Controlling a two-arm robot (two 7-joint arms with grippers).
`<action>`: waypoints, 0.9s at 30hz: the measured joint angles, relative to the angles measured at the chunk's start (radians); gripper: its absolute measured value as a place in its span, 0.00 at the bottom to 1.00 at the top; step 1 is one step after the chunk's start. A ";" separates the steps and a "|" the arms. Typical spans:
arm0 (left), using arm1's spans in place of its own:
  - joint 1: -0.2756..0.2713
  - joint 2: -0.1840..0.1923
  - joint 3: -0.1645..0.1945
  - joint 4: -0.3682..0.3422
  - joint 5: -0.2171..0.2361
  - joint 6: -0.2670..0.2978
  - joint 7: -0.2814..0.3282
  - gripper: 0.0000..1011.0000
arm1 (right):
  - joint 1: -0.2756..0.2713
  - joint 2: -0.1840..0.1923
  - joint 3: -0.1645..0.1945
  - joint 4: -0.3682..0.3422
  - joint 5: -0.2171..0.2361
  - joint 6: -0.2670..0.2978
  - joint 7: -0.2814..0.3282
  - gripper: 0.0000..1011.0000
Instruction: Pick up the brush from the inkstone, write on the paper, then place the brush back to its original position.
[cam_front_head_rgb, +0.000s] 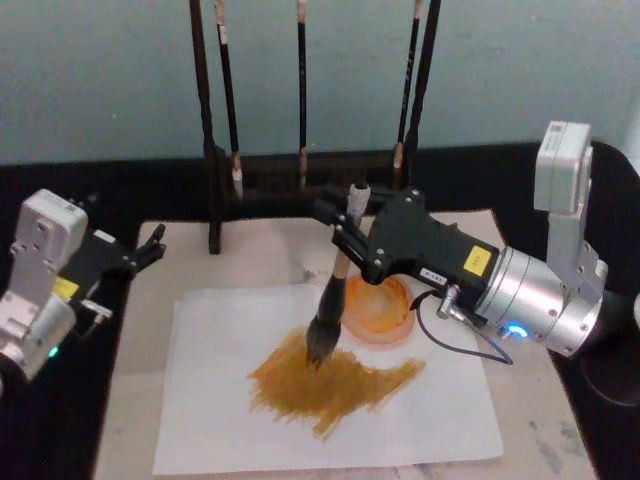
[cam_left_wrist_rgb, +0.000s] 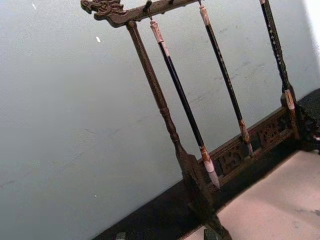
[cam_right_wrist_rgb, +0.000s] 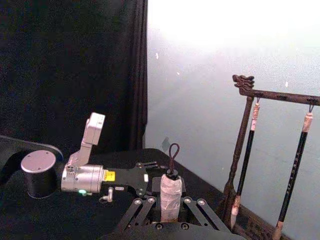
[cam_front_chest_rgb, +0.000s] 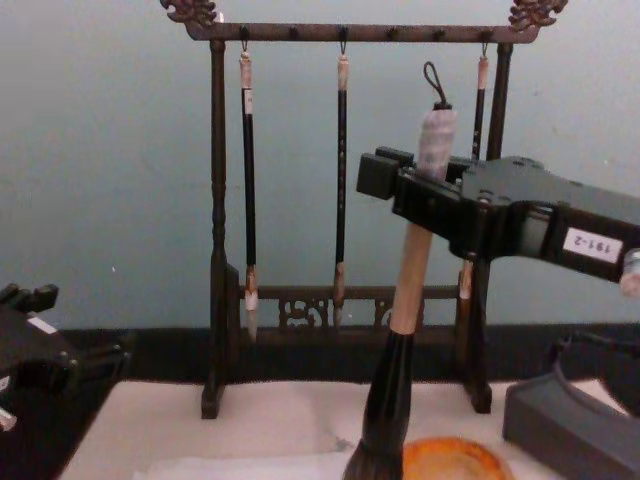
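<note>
Right gripper (cam_front_head_rgb: 348, 245) clamped, extended forward; left gripper (cam_front_head_rgb: 152, 243) parked.

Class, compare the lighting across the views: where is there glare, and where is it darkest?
Right wrist view: the wall above the brush rack burns out to white glare; the curtain is almost black. Head view: even light on the paper, no glare. Chest view: flat, even light on the wall behind the brush.
</note>
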 joint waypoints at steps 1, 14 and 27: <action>0.000 0.000 0.000 0.000 0.000 0.000 0.000 1.00 | 0.000 0.000 0.000 0.000 0.000 0.000 0.000 0.15; 0.000 0.000 0.000 0.000 0.000 0.000 0.000 1.00 | 0.001 -0.003 0.001 0.001 0.004 -0.002 0.002 0.15; 0.000 0.000 0.000 0.000 0.000 0.000 0.000 1.00 | -0.020 -0.016 0.135 0.012 0.170 0.019 -0.065 0.15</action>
